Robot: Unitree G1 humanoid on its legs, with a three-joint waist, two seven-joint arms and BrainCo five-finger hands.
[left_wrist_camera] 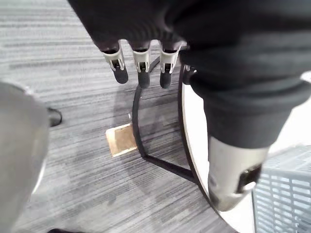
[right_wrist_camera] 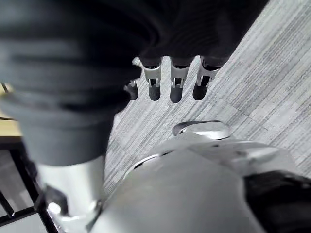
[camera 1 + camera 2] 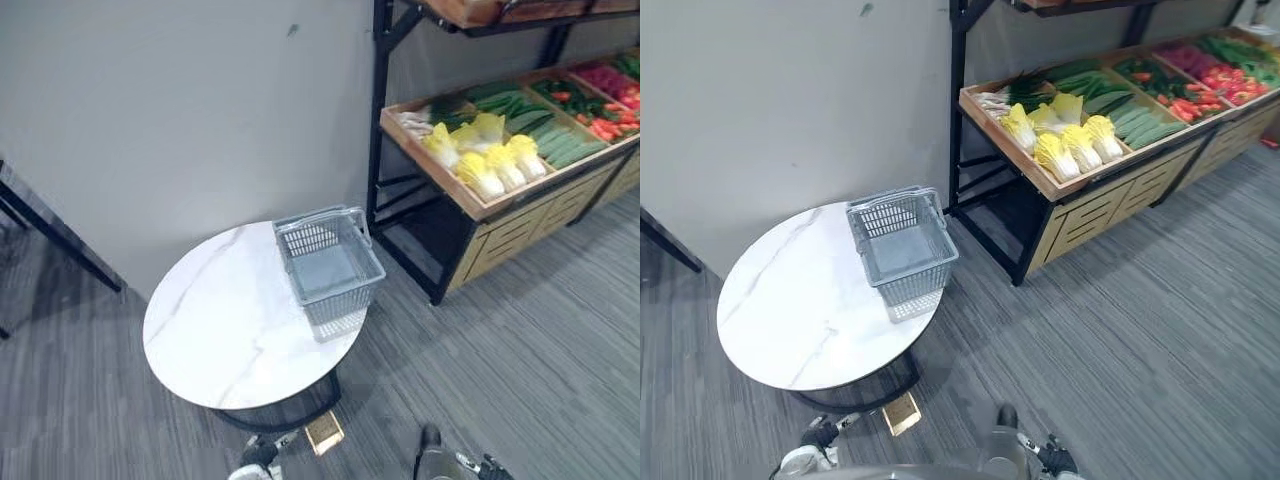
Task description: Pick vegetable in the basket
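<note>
- Grey basket point(image 3: 328, 265) sits at the right rim of the round marble table point(image 3: 220, 320), centre frame.
- Napa cabbages point(image 3: 490, 160) lie in the wooden produce stand point(image 3: 500, 215), upper right, apart from the table, with open grey carpet point(image 3: 520, 370) between.
- The 2 hands, left hand point(image 1: 142, 65) and right hand point(image 2: 177, 80), hang over the carpet with fingers released.

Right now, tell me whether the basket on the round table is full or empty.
Empty: the grey basket stands upright on the marble table, its bare floor showing; the vegetables lie on the wooden stand.
</note>
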